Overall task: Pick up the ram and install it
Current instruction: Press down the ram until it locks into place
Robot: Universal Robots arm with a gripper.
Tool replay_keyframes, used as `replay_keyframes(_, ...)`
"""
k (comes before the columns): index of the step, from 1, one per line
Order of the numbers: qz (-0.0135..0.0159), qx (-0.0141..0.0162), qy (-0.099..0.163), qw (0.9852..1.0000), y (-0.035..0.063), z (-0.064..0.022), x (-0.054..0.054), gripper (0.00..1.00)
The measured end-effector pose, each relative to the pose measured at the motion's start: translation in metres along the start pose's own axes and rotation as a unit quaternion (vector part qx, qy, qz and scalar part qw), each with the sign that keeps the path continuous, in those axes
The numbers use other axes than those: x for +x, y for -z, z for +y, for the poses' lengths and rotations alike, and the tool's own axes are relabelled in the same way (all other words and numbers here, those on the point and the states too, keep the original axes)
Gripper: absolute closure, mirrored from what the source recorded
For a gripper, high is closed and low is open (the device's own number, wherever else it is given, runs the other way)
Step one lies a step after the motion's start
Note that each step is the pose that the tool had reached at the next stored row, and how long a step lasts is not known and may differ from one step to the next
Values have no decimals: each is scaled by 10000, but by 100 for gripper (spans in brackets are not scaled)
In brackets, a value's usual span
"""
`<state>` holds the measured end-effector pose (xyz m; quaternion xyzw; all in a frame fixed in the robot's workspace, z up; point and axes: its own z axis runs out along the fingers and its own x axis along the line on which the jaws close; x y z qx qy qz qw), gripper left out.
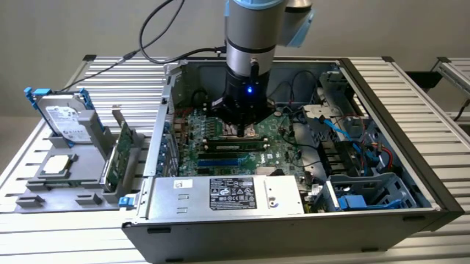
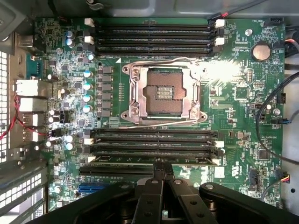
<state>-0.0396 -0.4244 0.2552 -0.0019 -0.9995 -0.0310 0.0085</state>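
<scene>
My jaws are pressed together with nothing visible between them. The gripper hangs low inside the open computer case, its tips just over the memory slots on the near side of the CPU socket.

Directly under the tips, in the slot of that bank farthest from the CPU socket, lies the ram. It is a long, thin green stick standing on edge and running the length of the slot. In the exterior view the ram shows as a green strip with dark chips just in front of the gripper. It looks to me already in the slot, but I cannot tell whether the tips touch its top edge or whether the white latches at the ends have closed.

I judge the stick light and stiff but fragile. It is a thin board that will not take bending or twisting, and its chips and contact edge are best left untouched. The safe hold is across its flat faces near the middle of the top edge. Any push should go straight down, evenly.

The second slot bank, beyond the CPU socket, stands empty.
</scene>
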Motion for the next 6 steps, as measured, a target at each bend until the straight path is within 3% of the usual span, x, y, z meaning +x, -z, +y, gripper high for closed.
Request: replay_keyframes(6, -1, 0, 0, 10000, 0, -1, 7, 89)
